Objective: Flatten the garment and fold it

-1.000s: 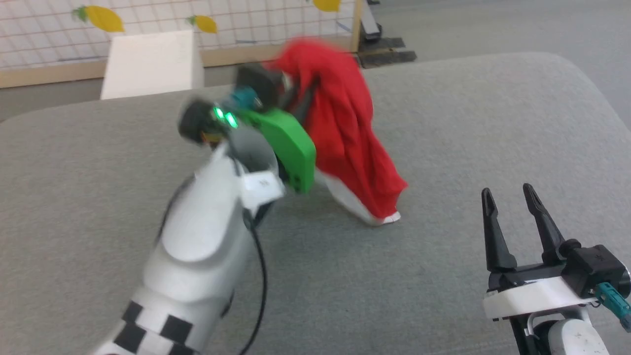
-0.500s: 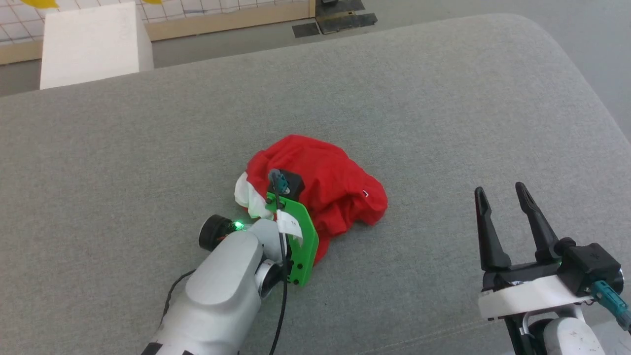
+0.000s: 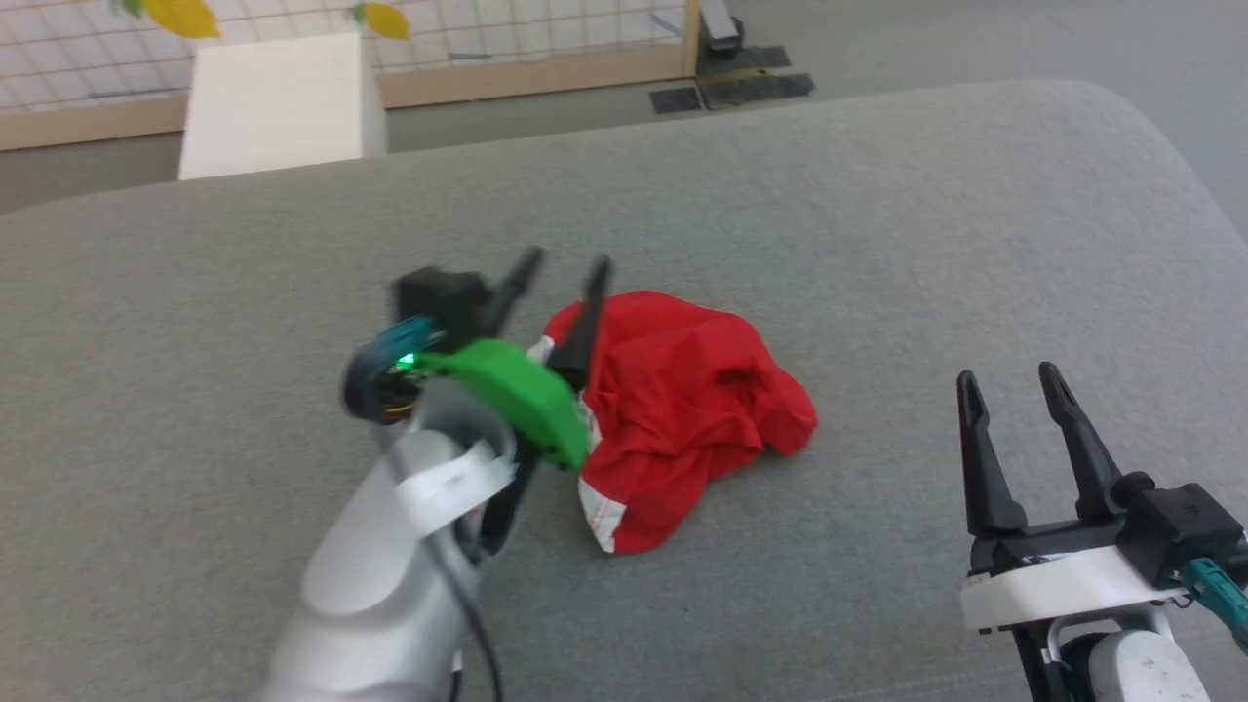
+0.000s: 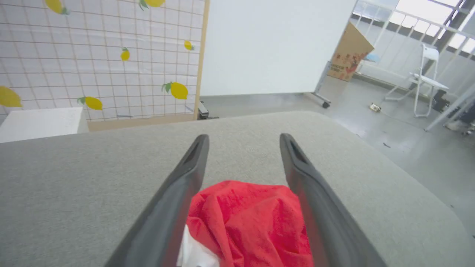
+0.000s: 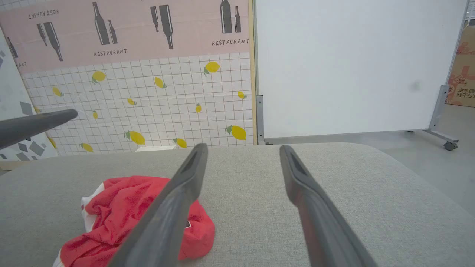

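We see the left claw point(image 3: 568, 261) with its two fingers spread wide and nothing between them. The garment point(image 3: 692, 390) lies on the grey fabric surface point(image 3: 877, 195), just beneath this claw and to its right, and in the left wrist view it sits low between the fingers. The head view is blurred here, so we cannot say surely if one finger touches the cloth. The right claw point(image 3: 1006, 375) is also fully spread and empty; the garment is well to its left and a little ahead of it. The garment is a crumpled heap, with some white trim on the side nearest the left claw's wrist. In our judgement the task is almost at its start: nothing is flattened, no fold is made, and both steps are left.
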Robot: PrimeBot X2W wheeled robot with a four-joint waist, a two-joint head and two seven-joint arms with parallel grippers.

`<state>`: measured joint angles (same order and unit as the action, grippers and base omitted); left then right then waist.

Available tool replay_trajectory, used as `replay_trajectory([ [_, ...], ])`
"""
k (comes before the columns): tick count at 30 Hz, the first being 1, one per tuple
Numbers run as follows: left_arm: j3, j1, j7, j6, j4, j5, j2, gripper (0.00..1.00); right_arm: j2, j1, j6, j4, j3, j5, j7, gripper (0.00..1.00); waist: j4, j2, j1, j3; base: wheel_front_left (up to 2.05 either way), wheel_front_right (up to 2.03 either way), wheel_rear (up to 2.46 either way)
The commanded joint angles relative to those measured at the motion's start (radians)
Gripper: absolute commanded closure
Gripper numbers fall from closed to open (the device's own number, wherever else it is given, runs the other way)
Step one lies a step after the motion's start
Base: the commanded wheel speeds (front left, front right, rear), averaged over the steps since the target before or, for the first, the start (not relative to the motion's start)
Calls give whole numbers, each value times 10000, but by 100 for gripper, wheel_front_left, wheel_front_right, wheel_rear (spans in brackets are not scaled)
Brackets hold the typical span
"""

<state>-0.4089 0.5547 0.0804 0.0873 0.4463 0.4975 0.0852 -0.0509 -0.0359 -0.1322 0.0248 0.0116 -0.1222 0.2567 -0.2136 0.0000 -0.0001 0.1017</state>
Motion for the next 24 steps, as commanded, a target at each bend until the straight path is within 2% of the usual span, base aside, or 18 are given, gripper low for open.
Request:
replay_trajectory([
  [1,198,-372,571,-67,-229,115,229,0,7,132,15,-57,57,74,51,0,439,0,1,-312,0,0,0],
  [5,707,-1048,1572,-106,-754,49,622,0,7,213,15,-117,193,121,51,0,817,0,1,-458,0,0,0],
  [12,1621,-2351,1806,-190,-1689,-537,1085,0,7,284,15,-164,337,216,51,0,1338,0,1,-553,0,0,0],
  [24,3366,-4504,1812,-63,-2694,-1490,458,0,7,449,15,-73,301,215,51,0,1739,0,1,-624,0,0,0],
])
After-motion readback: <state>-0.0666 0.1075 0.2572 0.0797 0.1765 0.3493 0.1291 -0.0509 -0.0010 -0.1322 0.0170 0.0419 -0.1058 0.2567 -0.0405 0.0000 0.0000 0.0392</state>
